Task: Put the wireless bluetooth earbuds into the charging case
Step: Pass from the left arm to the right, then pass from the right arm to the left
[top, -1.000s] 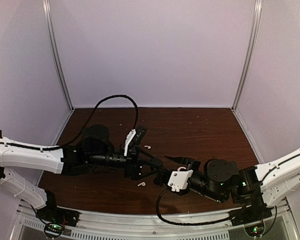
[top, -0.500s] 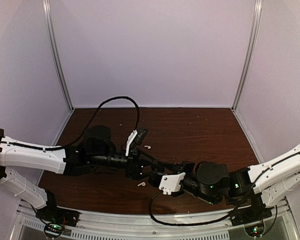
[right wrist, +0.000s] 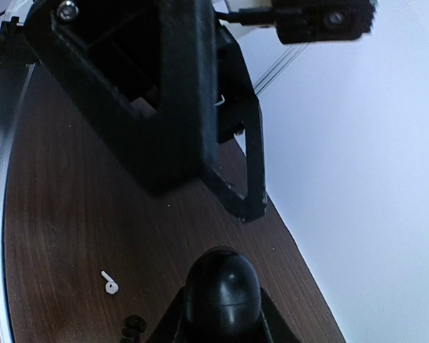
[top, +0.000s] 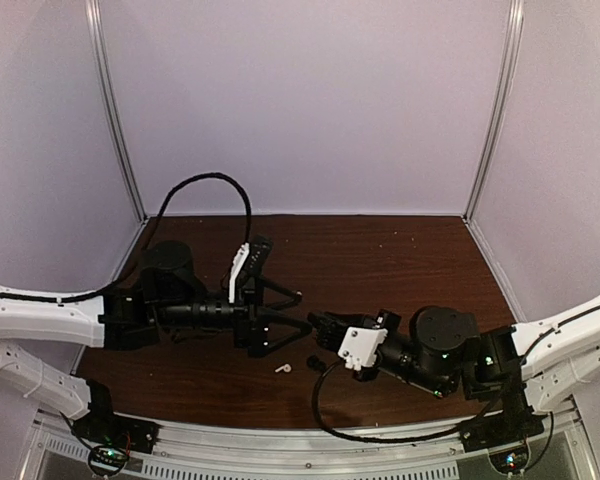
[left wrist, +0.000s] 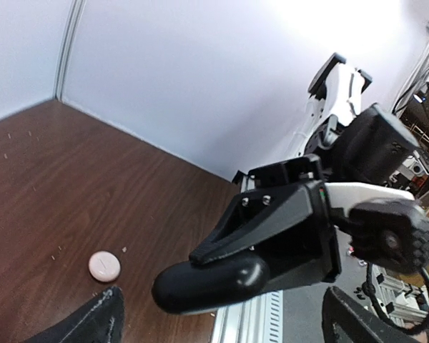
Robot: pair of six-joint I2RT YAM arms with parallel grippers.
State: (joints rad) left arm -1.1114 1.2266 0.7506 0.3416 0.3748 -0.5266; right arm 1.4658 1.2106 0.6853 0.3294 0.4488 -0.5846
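Right gripper [top: 322, 328]: clenched on a black rounded case [left wrist: 207, 284], which sticks out past the fingertips, off the table and pointed toward 9 o'clock in the overhead view. Whether the case's lid is up cannot be told.

Left gripper [top: 302, 310]: released, nothing in its grasp. Its fingers [left wrist: 93, 323] stand wide apart, and the spread jaws face the case from 9 o'clock, just beside it. Contact between the two cannot be made out.

White stemmed earbud [top: 283, 367]: lies loose on the table at about 7 o'clock of the right gripper, near the table's front edge and apart from both grippers and from the case. It is the only earbud that can be identified.

Small white round object [left wrist: 104, 266]: seen from the left wrist, lying flat on the wood at 9 to 10 o'clock of the held case; its kind cannot be told.

Table [top: 410, 260]: dark wood grain, dotted with pale specks toward 12 o'clock.
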